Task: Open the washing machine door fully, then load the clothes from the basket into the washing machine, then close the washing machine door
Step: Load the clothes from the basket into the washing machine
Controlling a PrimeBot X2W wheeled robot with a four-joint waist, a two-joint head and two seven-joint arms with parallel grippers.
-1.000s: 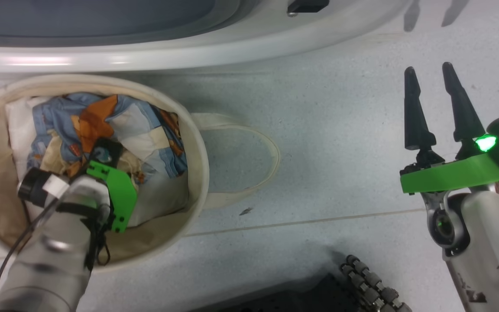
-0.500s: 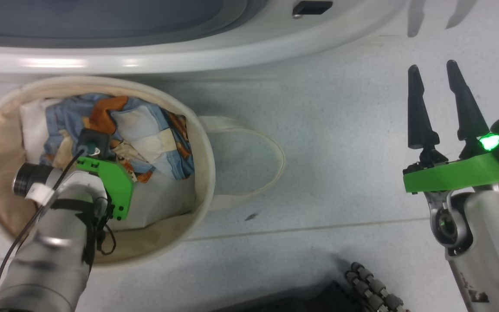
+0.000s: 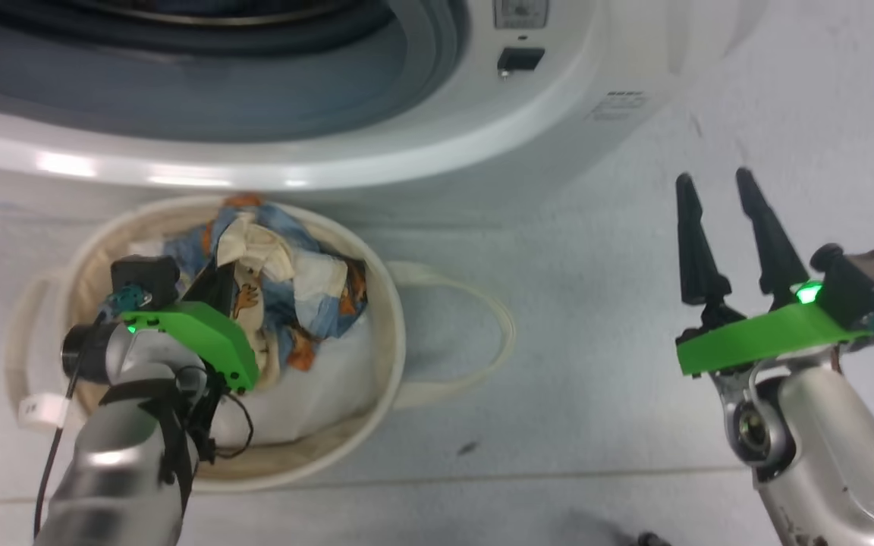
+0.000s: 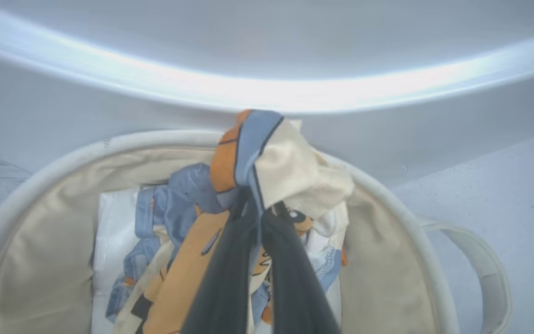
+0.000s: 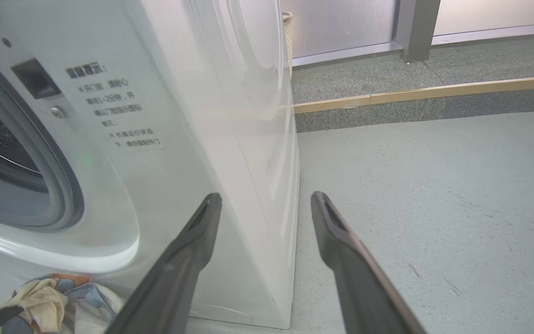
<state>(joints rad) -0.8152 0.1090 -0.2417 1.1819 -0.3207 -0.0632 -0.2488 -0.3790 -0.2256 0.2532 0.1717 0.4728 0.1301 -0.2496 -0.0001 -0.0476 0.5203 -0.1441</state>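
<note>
the left gripper is pinching a bunch of the clothes, its two dark fingers squeezing together on the blue, orange and cream cloth. the bunch is poking up near the far rim of the basket, and the rest is lying inside on a white bundle. the basket is sitting on the floor right in front of the washing machine. the right gripper is hanging over the floor, well away from the basket, holding its fingers apart.
</note>
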